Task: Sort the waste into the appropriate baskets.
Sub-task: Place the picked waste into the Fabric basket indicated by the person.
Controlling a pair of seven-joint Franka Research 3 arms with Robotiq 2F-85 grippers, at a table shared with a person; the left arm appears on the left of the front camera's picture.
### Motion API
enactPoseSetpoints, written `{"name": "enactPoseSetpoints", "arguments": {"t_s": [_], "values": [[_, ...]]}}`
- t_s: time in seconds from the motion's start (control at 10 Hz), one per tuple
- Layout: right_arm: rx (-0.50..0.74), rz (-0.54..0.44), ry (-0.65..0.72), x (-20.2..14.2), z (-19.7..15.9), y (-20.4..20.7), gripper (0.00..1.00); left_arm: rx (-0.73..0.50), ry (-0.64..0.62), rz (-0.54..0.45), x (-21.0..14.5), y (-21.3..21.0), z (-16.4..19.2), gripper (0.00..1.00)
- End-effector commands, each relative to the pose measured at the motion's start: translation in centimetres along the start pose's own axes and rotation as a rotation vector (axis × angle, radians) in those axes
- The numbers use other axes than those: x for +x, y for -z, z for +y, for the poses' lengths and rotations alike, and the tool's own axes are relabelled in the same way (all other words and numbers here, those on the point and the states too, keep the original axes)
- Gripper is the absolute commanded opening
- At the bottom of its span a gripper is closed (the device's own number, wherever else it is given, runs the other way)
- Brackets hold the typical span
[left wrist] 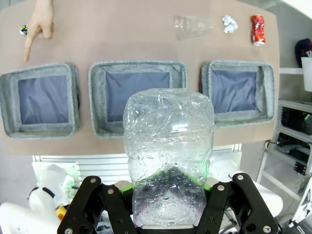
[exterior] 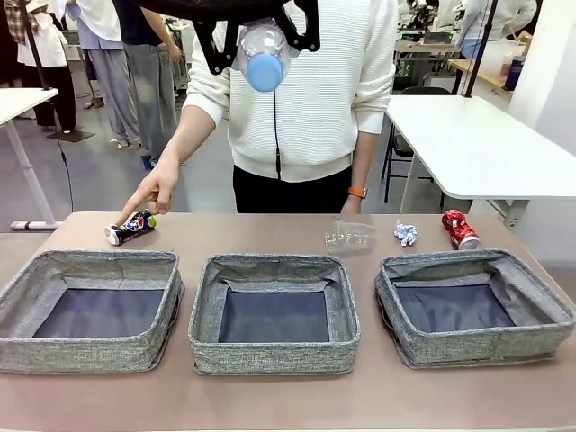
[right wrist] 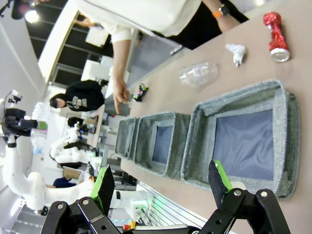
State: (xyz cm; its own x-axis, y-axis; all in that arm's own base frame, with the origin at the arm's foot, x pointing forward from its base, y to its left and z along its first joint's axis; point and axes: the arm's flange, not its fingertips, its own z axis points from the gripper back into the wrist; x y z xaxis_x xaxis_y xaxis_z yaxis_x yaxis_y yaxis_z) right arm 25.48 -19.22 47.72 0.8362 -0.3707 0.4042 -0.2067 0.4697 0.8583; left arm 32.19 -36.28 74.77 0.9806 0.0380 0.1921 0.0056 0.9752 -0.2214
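Note:
High above the table, my left gripper (exterior: pixel 263 40) (left wrist: pixel 167 190) is shut on a clear plastic bottle (exterior: pixel 265 58) (left wrist: pixel 168 146) with a blue cap. Three grey baskets stand in a row: left (exterior: pixel 90 355) (left wrist: pixel 44 69), middle (exterior: pixel 274 358) (left wrist: pixel 138 66), right (exterior: pixel 477 349) (left wrist: pixel 239 65). Behind them lie a dark multicoloured can (exterior: pixel 130 227) (right wrist: pixel 142 91), a clear cup (exterior: pixel 349 236) (left wrist: pixel 192 25), a paper wad (exterior: pixel 406 234) (left wrist: pixel 229 23) and a red can (exterior: pixel 460 229) (left wrist: pixel 257 29). My right gripper (right wrist: pixel 161 187) hangs open off to the side of the right basket (right wrist: pixel 200 141).
A person stands at the far side, one hand (exterior: pixel 157 193) (left wrist: pixel 39 27) pointing a finger down beside the dark can. All three baskets hold nothing. A white table (exterior: pixel 477 144) stands behind on the right.

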Motion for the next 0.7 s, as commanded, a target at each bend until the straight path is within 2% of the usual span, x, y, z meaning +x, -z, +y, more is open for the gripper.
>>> {"name": "enactPoseSetpoints", "arguments": {"t_s": [0.0,0.1,0.2,0.3,0.4,0.5,0.6], "values": [[0.018,-0.014,-0.025,0.4,0.1,0.0,1.00,0.048,-0.005,0.069,0.1,2.6,4.5,0.00],[0.018,-0.014,-0.025,0.4,0.1,0.0,1.00,0.082,-0.069,0.116,-0.2,7.3,12.0,0.00],[0.018,-0.014,-0.025,0.4,0.1,0.0,1.00,0.111,-0.134,0.148,-1.2,10.9,17.3,0.00],[0.018,-0.014,-0.025,0.4,0.1,0.0,1.00,0.154,-0.168,0.193,-3.9,16.0,24.3,0.00],[0.018,-0.014,-0.025,0.4,0.1,0.0,1.00,0.132,-0.181,0.180,-5.4,18.2,27.1,0.00],[0.018,-0.014,-0.025,0.4,0.1,0.0,1.00,0.119,-0.304,0.165,-6.8,21.2,30.6,0.00],[0.018,-0.014,-0.025,0.4,0.1,0.0,1.00,0.145,-0.419,0.164,-7.2,23.3,32.6,0.00]]}}
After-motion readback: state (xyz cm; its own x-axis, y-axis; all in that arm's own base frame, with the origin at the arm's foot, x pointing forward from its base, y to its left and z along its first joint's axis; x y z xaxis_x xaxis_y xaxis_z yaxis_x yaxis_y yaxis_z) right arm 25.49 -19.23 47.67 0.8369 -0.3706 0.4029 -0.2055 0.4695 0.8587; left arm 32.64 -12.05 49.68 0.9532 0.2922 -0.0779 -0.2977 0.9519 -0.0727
